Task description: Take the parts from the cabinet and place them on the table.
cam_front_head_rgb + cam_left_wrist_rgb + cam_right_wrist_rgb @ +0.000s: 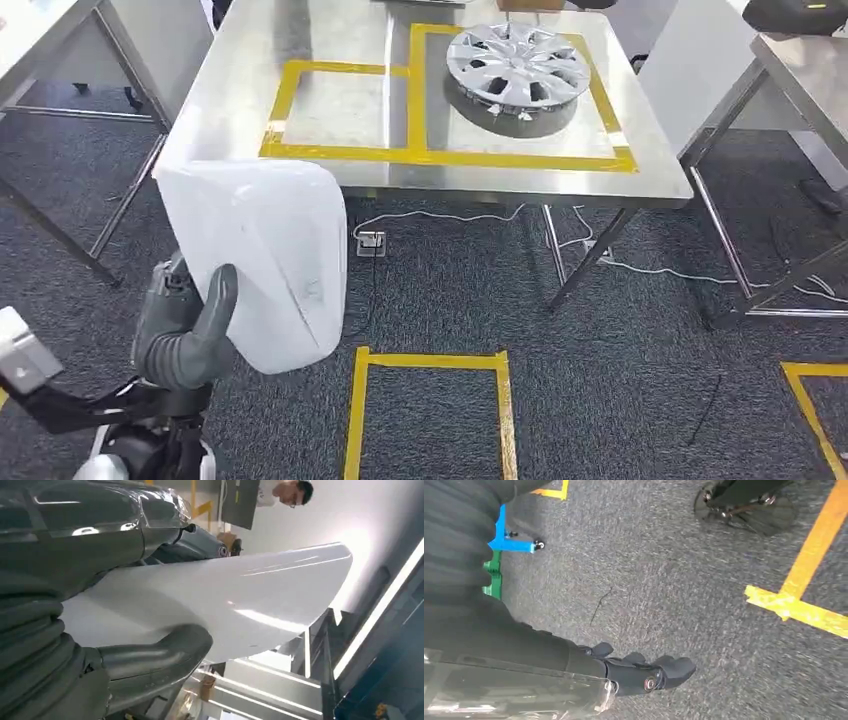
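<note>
Nearest, left hand [185, 335]: raised at the lower left of the head view, thumb up against the face of a white panel [260, 260], fingers behind it; it grips the panel.
Left hand up close [100, 630]: thick thumb pressed on one side of the white panel [225, 600], darker fingers on the other.
White panel: held upright over the carpet [600, 360], its top edge just overlapping the near edge of the table in the head view; not on the table.
Right hand [644, 672]: hanging low over the grey carpet [684, 580], fingers stretched out close together, holding nothing.
Floor: a yellow tape square [430, 400] just ahead on the carpet, white cables [600, 260] under the table.
Table [230, 90]: steel top, marked with yellow tape rectangles [415, 110]; its legs stand beyond the tape square.
Hubcap [518, 68]: silver, lying inside the right-hand rectangle, well apart from the panel.
Farther: more steel tables at both sides.
Person [285, 491]: partly seen beyond the panel in the left wrist view.
</note>
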### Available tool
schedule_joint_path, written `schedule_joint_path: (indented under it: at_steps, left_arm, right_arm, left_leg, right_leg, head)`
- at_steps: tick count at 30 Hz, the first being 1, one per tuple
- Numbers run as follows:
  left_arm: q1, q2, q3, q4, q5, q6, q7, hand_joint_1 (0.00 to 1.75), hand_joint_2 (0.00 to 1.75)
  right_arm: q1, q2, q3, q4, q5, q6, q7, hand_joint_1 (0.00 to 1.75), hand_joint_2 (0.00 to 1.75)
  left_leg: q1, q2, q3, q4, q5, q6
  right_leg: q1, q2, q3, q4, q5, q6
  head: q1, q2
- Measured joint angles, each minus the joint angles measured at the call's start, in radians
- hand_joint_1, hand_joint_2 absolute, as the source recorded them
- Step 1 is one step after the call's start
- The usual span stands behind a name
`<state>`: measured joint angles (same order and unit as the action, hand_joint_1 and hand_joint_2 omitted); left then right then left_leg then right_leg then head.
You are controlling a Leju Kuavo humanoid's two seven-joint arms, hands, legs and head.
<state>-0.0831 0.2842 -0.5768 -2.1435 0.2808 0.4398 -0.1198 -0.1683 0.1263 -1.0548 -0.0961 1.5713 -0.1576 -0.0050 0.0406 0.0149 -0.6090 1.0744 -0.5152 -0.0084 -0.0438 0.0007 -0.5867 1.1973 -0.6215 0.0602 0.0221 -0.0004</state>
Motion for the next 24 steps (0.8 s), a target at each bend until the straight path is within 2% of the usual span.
schedule_joint_path:
  at_steps: [1,2,3,4,5,6,7,8,9,10,11,12,13,14,15,17,18,19,20,22,23,24]
  left_arm:
    - [0.001,0.0,0.0,0.0,0.0,0.0,0.0,1.75,1.75]
    - [0.001,0.0,-0.001,0.0,0.0,0.0,0.0,1.75,1.75]
    - [0.001,0.0,-0.001,0.0,0.0,0.0,0.0,1.75,1.75]
    - [0.001,0.0,-0.001,0.0,0.0,0.0,0.0,1.75,1.75]
    - [0.001,0.0,-0.001,0.0,0.0,0.0,0.0,1.75,1.75]
    - [0.001,0.0,-0.001,0.0,0.0,0.0,0.0,1.75,1.75]
    - [0.001,0.0,-0.001,0.0,0.0,0.0,0.0,1.75,1.75]
    - [0.001,0.0,-0.001,0.0,0.0,0.0,0.0,1.75,1.75]
    - [0.001,0.0,-0.001,0.0,0.0,0.0,0.0,1.75,1.75]
    - [0.001,0.0,-0.001,0.0,0.0,0.0,0.001,1.75,1.75]
    - [0.002,0.0,-0.002,0.0,0.0,0.0,0.0,1.75,1.75]
    - [0.0,0.0,-0.002,0.0,0.0,0.0,0.0,1.75,1.75]
    - [0.001,0.0,-0.001,0.0,0.0,0.0,0.0,1.75,1.75]
    - [-0.001,0.0,-0.001,0.0,-0.001,0.0,0.0,1.75,1.75]
    - [-0.002,0.0,-0.001,0.0,-0.001,0.0,0.0,1.75,1.75]
    - [-0.001,0.001,-0.001,0.0,-0.001,0.0,0.0,1.75,1.75]
    - [0.0,0.001,-0.001,0.0,-0.001,0.0,0.0,1.75,1.75]
    - [0.0,0.002,-0.001,0.0,-0.001,0.0,0.0,1.75,1.75]
    - [0.0,0.002,-0.001,0.0,-0.001,0.0,0.0,1.75,1.75]
    - [0.0,0.002,-0.001,0.0,-0.001,0.0,0.0,1.75,1.75]
    - [0.0,0.001,-0.001,0.003,-0.001,0.0,0.001,1.75,1.75]
    - [-0.002,0.001,-0.001,0.003,-0.001,0.0,0.001,1.75,1.75]
  right_arm:
    - [0.0,0.0,0.0,0.0,0.0,0.0,0.0,0.0,1.75]
    - [0.002,0.0,0.0,0.0,0.0,0.0,0.0,0.0,1.75]
    - [0.004,0.0,0.0,0.0,0.0,0.0,0.0,0.0,1.75]
    - [0.006,0.0,0.0,0.0,0.0,0.0,0.0,0.0,1.75]
    - [0.007,0.0,0.0,0.0,0.0,0.0,0.0,0.0,1.75]
    - [0.006,0.0,0.0,0.0,0.0,0.0,0.0,0.0,1.75]
    - [0.006,-0.001,0.0,0.0,0.0,0.0,0.0,0.0,1.75]
    - [0.005,-0.005,0.0,-0.001,0.0,0.0,0.0,0.0,1.75]
    - [0.003,-0.003,0.0,0.0,0.0,0.0,0.0,0.0,1.75]
    - [0.004,-0.004,0.0,-0.001,0.0,-0.001,0.0,0.0,1.75]
    - [0.006,-0.004,0.0,-0.001,0.0,-0.001,0.0,0.0,1.75]
    - [0.007,-0.005,-0.001,-0.001,0.0,-0.001,0.0,0.0,1.75]
    - [0.008,-0.006,-0.002,-0.001,0.0,-0.001,0.0,0.0,1.75]
    - [0.005,-0.006,-0.002,-0.001,0.0,-0.001,0.0,0.0,1.75]
    - [0.001,-0.005,-0.002,-0.001,0.0,0.0,0.0,0.0,1.75]
    - [-0.001,-0.003,-0.002,-0.001,0.0,0.0,0.0,0.0,1.75]
    - [0.002,-0.001,-0.003,0.0,0.0,0.0,0.0,0.0,1.75]
    - [0.005,0.0,-0.003,0.0,0.0,0.001,0.0,0.0,1.75]
    - [0.007,0.0,-0.005,0.0,0.0,0.001,0.0,0.0,1.75]
    - [0.007,0.001,-0.008,0.0,0.0,0.001,0.0,0.0,1.75]
    - [0.005,-0.001,-0.008,0.0,0.0,0.001,0.0,0.0,1.75]
    - [0.002,-0.001,-0.008,0.0,0.0,0.001,0.0,0.0,1.75]
  left_leg:
    - [-0.005,0.0,0.005,-0.002,-0.004,0.004]
    - [-0.011,-0.001,0.011,-0.002,-0.01,0.007]
    - [-0.017,-0.004,0.019,-0.002,-0.016,0.012]
    - [-0.025,-0.007,0.029,-0.003,-0.023,0.013]
    - [-0.034,-0.01,0.039,-0.004,-0.028,0.016]
    - [-0.044,-0.012,0.05,-0.006,-0.033,0.02]
    - [-0.044,-0.013,0.054,-0.014,-0.037,0.024]
    - [-0.051,-0.016,0.066,-0.018,-0.039,0.023]
    - [-0.042,-0.024,0.065,-0.029,-0.037,0.018]
    - [-0.039,-0.024,0.073,-0.039,-0.032,0.014]
    - [-0.037,-0.024,0.078,-0.031,-0.014,0.008]
    - [-0.04,-0.025,0.088,-0.035,-0.009,0.001]
    - [-0.041,-0.023,0.086,-0.022,-0.029,0.001]
    - [-0.042,-0.023,0.073,0.004,-0.05,-0.003]
    - [-0.04,-0.023,0.043,0.055,-0.083,-0.011]
    - [-0.031,-0.023,-0.046,0.19,-0.143,-0.024]
    - [-0.028,-0.02,-0.078,0.226,-0.145,-0.029]
    - [-0.025,-0.018,-0.087,0.215,-0.119,-0.036]
    - [-0.02,-0.015,-0.075,0.165,-0.07,-0.041]
    - [-0.008,-0.012,-0.013,0.009,0.051,-0.061]
    - [-0.016,-0.015,-0.009,-0.005,0.023,-0.067]
    - [-0.018,-0.007,-0.013,-0.024,-0.007,-0.037]
  right_leg:
    - [0.004,0.0,-0.048,0.076,-0.032,-0.004]
    - [0.01,0.0,-0.089,0.134,-0.057,-0.014]
    - [0.018,0.0,-0.109,0.146,-0.052,-0.029]
    - [0.028,0.0,-0.105,0.114,-0.017,-0.045]
    - [0.039,0.0,-0.088,0.053,0.034,-0.066]
    - [0.053,0.001,-0.062,-0.029,0.096,-0.091]
    - [0.075,-0.001,-0.036,-0.11,0.151,-0.124]
    - [0.085,-0.003,-0.033,-0.125,0.133,-0.147]
    - [0.086,0.003,-0.025,-0.148,0.121,-0.151]
    - [0.092,0.004,-0.017,-0.17,0.135,-0.154]
    - [0.092,0.003,-0.004,-0.19,0.143,-0.157]
    - [0.086,0.002,0.017,-0.211,0.15,-0.156]
    - [0.078,-0.003,0.042,-0.23,0.163,-0.136]
    - [0.074,-0.003,0.051,-0.238,0.164,-0.134]
    - [0.072,-0.002,0.053,-0.239,0.164,-0.132]
    - [0.069,0.0,0.054,-0.239,0.157,-0.122]
    - [0.066,0.0,0.055,-0.237,0.153,-0.116]
    - [0.063,0.0,0.059,-0.235,0.148,-0.108]
    - [0.057,0.0,0.065,-0.23,0.14,-0.099]
    - [0.045,0.003,0.073,-0.209,0.117,-0.08]
    - [0.046,0.005,0.072,-0.198,0.106,-0.068]
    - [0.047,0.007,0.063,-0.185,0.1,-0.062]
  head:
    - [0.002,0.0]
    - [0.002,0.0]
    - [0.003,0.0]
    - [0.003,0.0]
    - [0.004,0.0]
    - [0.004,0.0]
    - [0.004,0.0]
    - [-0.008,0.0]
    - [-0.007,0.0]
    - [-0.004,0.0]
    - [-0.002,0.0]
    - [-0.001,0.0]
    - [-0.001,0.0]
    - [-0.003,0.0]
    - [-0.006,0.0]
    - [-0.009,0.0]
    - [-0.009,0.0]
    - [-0.009,0.0]
    - [-0.009,0.0]
    - [-0.01,0.0]
    - [-0.011,0.0]
    - [-0.023,0.0]
